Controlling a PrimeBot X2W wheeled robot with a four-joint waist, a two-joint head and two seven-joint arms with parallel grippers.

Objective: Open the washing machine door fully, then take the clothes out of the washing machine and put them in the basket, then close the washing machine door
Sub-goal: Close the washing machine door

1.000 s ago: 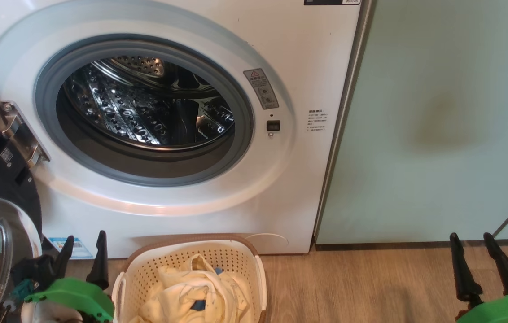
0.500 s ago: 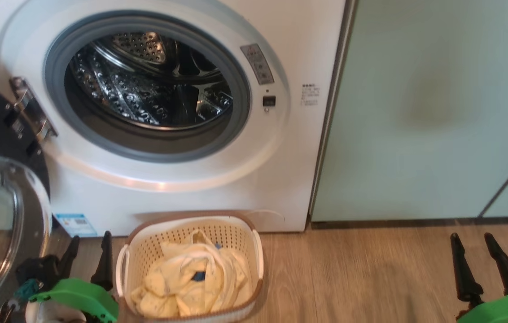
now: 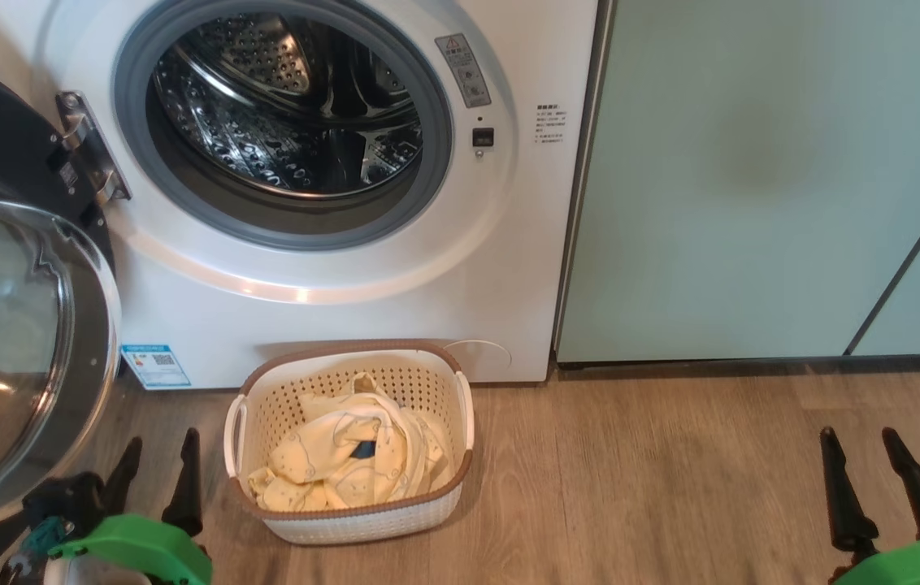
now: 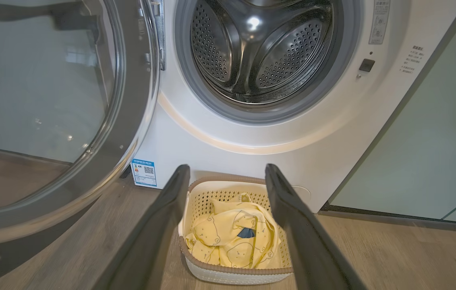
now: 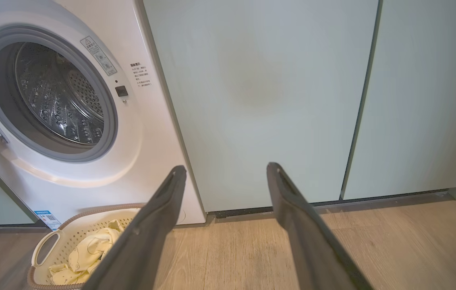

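- Washing machine (image 3: 346, 309) stands white beside the pale green cabinet doors (image 3: 752, 179) on its right. Its steel drum (image 3: 289, 97) looks bare, so the unloading seems finished.
- Its door (image 3: 21, 309) is swung wide on the hinge to the left of the opening, with the glass bulge facing the room. That leaves the mouth free to reach into, and closing the door looks like the one step left.
- Wooden floor (image 3: 671, 471) runs along the front of the machine and carries the basket.
- Cream basket (image 3: 362, 524) sits on the floor just in front of the machine's base, below the opening, so anything lifted out has only a short drop.
- Cream-yellow clothes (image 3: 354, 463) lie heaped inside the basket with a small dark patch on top. Nothing hangs over the rim.
- Left tool (image 3: 162, 440) has its fingers spread wide and holds nothing. It sits low between the door and the basket, nearer the door's edge, so it is probably the one to push the door shut.
- Right tool (image 3: 858, 436) is just as wide open and empty. It is well off to the right above the floor before the cabinets, out of the door's swing.
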